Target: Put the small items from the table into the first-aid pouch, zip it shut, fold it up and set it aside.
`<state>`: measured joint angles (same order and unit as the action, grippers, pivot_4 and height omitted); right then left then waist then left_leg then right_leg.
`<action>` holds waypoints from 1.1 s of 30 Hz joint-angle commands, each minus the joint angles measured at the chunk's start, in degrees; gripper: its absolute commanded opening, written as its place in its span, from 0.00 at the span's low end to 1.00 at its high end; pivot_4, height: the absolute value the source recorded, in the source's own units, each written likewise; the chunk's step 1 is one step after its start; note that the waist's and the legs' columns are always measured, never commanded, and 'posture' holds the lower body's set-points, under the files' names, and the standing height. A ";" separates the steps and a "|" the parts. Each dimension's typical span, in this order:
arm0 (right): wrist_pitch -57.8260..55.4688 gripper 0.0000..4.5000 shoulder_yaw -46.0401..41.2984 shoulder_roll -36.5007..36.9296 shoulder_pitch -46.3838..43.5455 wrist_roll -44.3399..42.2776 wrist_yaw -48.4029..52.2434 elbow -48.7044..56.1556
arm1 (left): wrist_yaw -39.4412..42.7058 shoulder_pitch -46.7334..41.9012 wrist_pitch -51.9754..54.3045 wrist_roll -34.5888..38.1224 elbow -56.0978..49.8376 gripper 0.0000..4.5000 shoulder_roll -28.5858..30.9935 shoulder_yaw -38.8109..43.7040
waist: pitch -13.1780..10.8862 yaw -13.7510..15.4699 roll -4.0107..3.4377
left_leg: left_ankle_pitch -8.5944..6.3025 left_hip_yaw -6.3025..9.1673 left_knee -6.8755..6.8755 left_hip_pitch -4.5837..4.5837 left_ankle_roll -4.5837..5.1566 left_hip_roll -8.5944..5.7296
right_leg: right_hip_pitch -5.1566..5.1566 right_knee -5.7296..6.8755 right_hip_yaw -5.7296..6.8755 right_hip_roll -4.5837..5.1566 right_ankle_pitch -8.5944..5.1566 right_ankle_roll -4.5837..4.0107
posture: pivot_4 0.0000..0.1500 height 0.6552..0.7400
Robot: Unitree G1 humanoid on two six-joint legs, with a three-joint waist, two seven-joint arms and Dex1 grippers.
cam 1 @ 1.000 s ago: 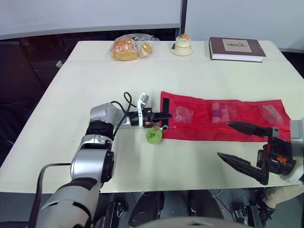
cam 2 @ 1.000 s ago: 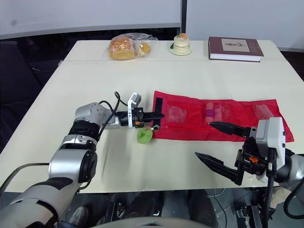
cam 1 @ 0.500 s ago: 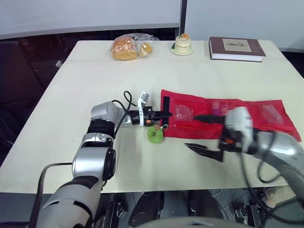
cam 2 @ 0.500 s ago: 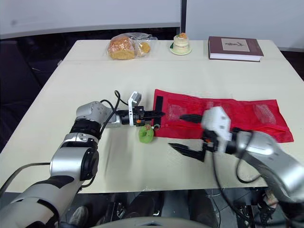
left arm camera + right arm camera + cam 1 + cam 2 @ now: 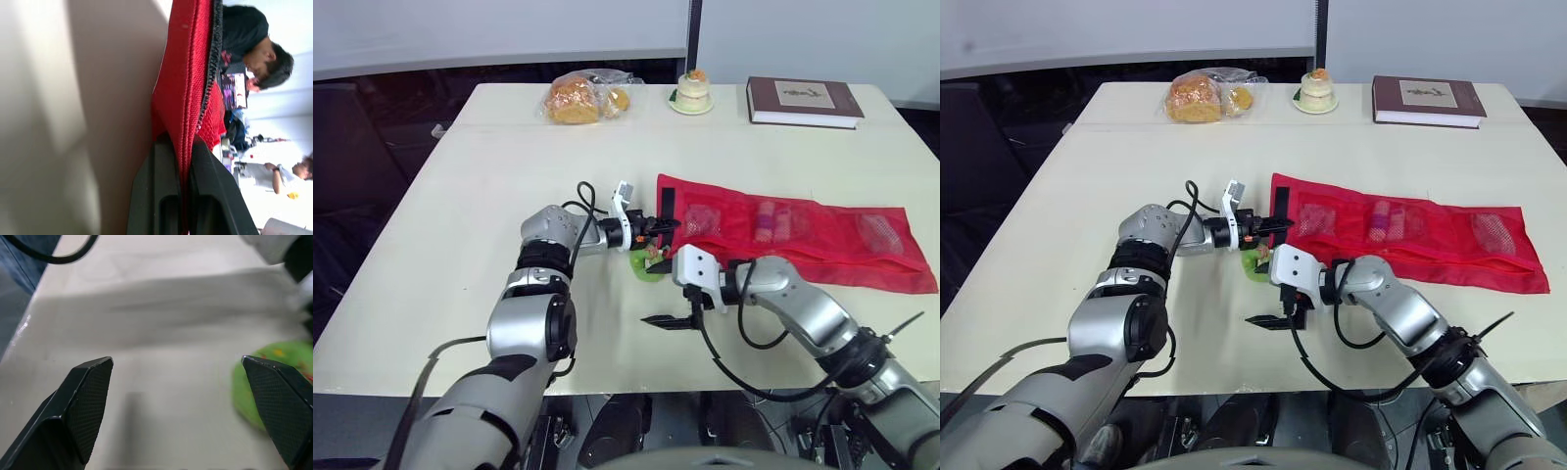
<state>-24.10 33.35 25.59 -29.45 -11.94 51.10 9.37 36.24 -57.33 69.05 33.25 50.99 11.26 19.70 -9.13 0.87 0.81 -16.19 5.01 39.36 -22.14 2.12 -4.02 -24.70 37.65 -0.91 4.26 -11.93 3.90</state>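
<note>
Tabletop [image 5: 499, 176], left gripper [image 5: 668, 223] tight on pouch [image 5: 822, 245]

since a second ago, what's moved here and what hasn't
The right gripper, open, swung from the near right edge of the table leftward along the red mesh pouch to the green round item, holding nothing. The left gripper stays shut on the pouch's left end; pouch and green item lie as before.

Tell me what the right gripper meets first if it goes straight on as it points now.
Probably the bare table: the right gripper is open, and nothing else lies ahead between its fingers. The green item sits beside one finger, off the line; depth is hard to judge.
</note>
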 commanded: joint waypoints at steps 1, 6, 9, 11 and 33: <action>0.03 1.00 0.20 -2.28 -1.97 3.81 -1.47 -2.67 | -1.76 1.04 -0.08 0.43 0.98 0.01 -1.74 0.86 | 0.00 0.01 0.00 | 0.00 0.00 0.00 0.00 0.00 0.00 | 0.01 0.00 0.00 0.00 0.00 0.00 | 1.00 0.87; -5.08 1.00 -1.14 -5.96 -2.64 7.42 -5.96 -6.09 | -1.95 1.68 0.70 0.43 0.36 0.01 -1.65 1.04 | 0.04 -0.05 -0.04 | 0.01 0.04 -0.02 0.00 -0.02 -0.03 | 0.00 0.00 0.01 0.02 0.00 0.00 | 1.00 0.87; -8.56 1.00 -1.89 -6.83 -2.62 8.26 -7.07 -6.29 | -1.75 1.91 0.83 0.41 0.20 0.01 -1.56 0.94 | 0.05 -0.06 -0.06 | 0.01 0.04 -0.04 0.01 -0.03 -0.03 | 0.00 0.00 0.00 0.02 0.00 0.00 | 1.00 0.87; -12.03 1.00 -1.82 -6.65 -2.96 9.30 -7.92 -6.62 | -1.56 1.99 1.03 0.52 0.06 0.01 -1.57 0.93 | 0.05 -0.07 -0.07 | 0.01 0.04 -0.04 0.01 -0.03 -0.03 | 0.00 -0.01 0.00 0.02 0.00 0.00 | 1.00 0.87; -24.14 0.03 -2.66 -4.13 -3.33 12.17 -14.54 -1.42 | -0.07 3.76 0.17 -0.05 -0.87 0.00 -0.65 -0.20 | 0.32 -0.03 -0.33 | 0.01 0.06 -0.11 0.04 -0.03 -0.09 | 0.02 -0.04 0.02 0.06 0.00 0.00 | 1.00 0.87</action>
<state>-46.07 32.61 19.48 -34.15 -1.46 37.57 8.81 36.34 -55.39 69.10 33.76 49.03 10.87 20.22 -8.81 0.84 0.48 -16.18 5.07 39.24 -22.09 2.09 -4.12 -24.68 37.60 -0.88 4.33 -11.93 3.90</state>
